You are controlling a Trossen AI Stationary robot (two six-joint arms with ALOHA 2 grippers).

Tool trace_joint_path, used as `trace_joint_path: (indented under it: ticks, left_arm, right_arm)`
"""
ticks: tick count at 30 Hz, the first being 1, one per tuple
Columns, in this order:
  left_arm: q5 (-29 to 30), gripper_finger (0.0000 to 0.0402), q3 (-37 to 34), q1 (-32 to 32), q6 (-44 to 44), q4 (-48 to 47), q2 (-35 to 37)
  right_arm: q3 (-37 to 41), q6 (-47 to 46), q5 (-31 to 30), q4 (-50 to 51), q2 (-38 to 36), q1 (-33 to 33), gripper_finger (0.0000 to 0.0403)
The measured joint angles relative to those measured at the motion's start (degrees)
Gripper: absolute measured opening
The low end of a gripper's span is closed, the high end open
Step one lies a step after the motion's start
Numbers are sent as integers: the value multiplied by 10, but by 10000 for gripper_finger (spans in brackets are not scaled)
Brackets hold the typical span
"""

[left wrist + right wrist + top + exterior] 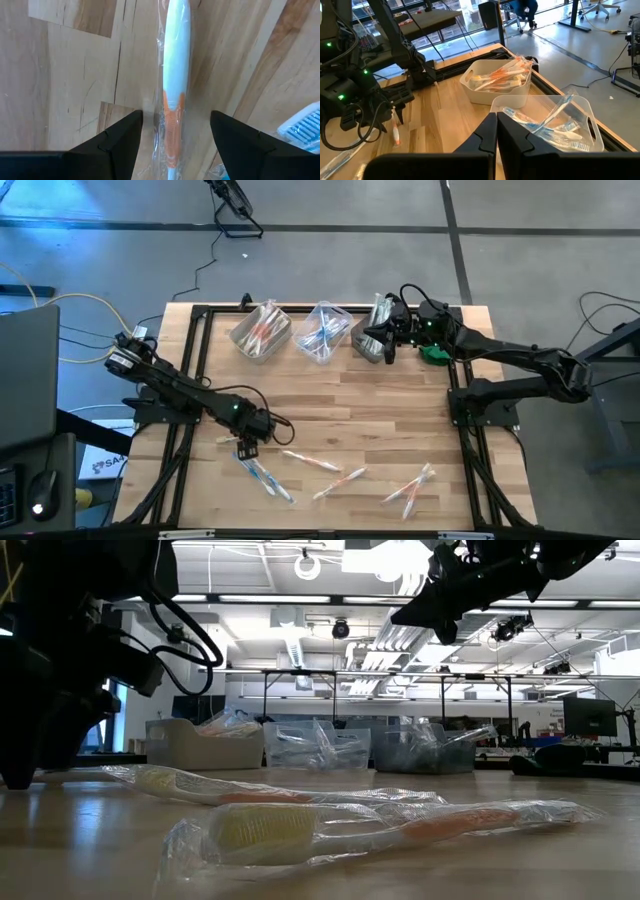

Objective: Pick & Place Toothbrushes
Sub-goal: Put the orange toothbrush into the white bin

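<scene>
Several toothbrushes [336, 478] on wooden table [400, 410]

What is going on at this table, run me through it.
Two robot arms are sorting wrapped toothbrushes into three bins at the table's far edge. The left gripper is open and low over the wood, its fingers either side of an orange-handled toothbrush that lies flat, not yet gripped. The right gripper is shut and empty, up by the bins near the bin of blue brushes. Several more toothbrushes lie loose along the near edge.
</scene>
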State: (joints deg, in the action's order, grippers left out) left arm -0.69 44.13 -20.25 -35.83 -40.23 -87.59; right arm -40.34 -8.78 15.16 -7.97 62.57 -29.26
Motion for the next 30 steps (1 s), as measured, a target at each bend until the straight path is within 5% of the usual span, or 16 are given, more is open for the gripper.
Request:
trace_joint_path:
  ticks: [6, 23, 30]
  left_arm:
    - [0, 220, 0, 5, 2, -1, 0]
    - [-72, 50, -19, 127, 135, -3, -1]
    - [-109, 14, -18, 163, 167, -10, -2]
  right_arm:
    - [0, 0, 0, 0, 0, 0, 3]
    - [0, 0, 0, 1, 0, 0, 4]
    - [0, 0, 0, 1, 0, 0, 5]
